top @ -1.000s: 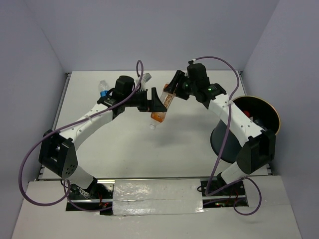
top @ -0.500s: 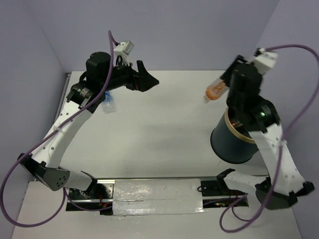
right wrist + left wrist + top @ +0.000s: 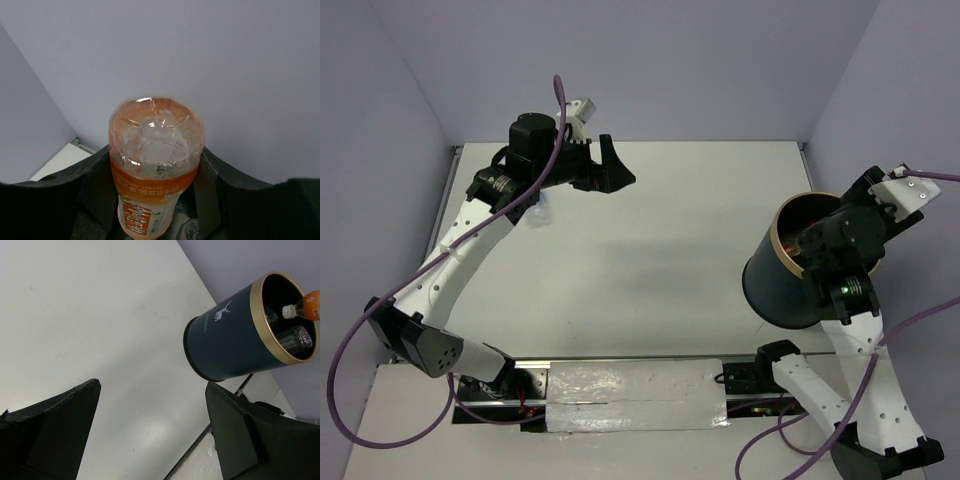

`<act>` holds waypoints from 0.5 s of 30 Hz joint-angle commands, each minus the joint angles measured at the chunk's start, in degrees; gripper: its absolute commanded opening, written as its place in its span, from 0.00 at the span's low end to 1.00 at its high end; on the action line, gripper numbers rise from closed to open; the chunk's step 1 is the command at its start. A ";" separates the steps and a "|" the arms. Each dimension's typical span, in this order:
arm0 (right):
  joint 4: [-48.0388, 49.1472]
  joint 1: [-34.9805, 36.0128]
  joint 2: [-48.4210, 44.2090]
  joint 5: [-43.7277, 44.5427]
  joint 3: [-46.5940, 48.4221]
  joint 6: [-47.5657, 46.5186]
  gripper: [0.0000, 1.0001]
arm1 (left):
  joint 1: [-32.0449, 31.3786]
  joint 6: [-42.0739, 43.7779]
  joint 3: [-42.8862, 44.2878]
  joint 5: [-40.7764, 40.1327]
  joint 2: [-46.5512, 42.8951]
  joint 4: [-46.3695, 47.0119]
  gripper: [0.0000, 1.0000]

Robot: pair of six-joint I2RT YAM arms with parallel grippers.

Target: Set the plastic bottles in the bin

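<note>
My right gripper (image 3: 156, 200) is shut on the orange bottle (image 3: 152, 165), whose base faces the wrist camera. In the top view the right gripper (image 3: 820, 240) is over the mouth of the bin (image 3: 782, 290), a dark navy bucket with a gold rim. In the left wrist view the orange bottle (image 3: 306, 304) points cap-first into the bin (image 3: 225, 335), where a plain clear bottle (image 3: 295, 338) lies inside. My left gripper (image 3: 612, 170) is raised at the back left, open and empty; its fingers (image 3: 55, 435) frame bare table. A clear blue-labelled bottle (image 3: 538, 211) lies mostly hidden under the left arm.
Purple cables loop from both arms. The bin stands upright at the table's right edge, near the right wall. The table's metal front rail (image 3: 200, 445) runs below the bin in the left wrist view.
My right arm has swung the orange bottle from beside the bin's far-left rim to over its mouth. My left gripper has shifted slightly and stays open.
</note>
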 commanded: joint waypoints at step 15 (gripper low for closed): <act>-29.84 -3.47 0.00 -16.28 -6.23 34.09 0.80 | 0.42 -0.37 -2.99 1.87 0.84 3.69 0.99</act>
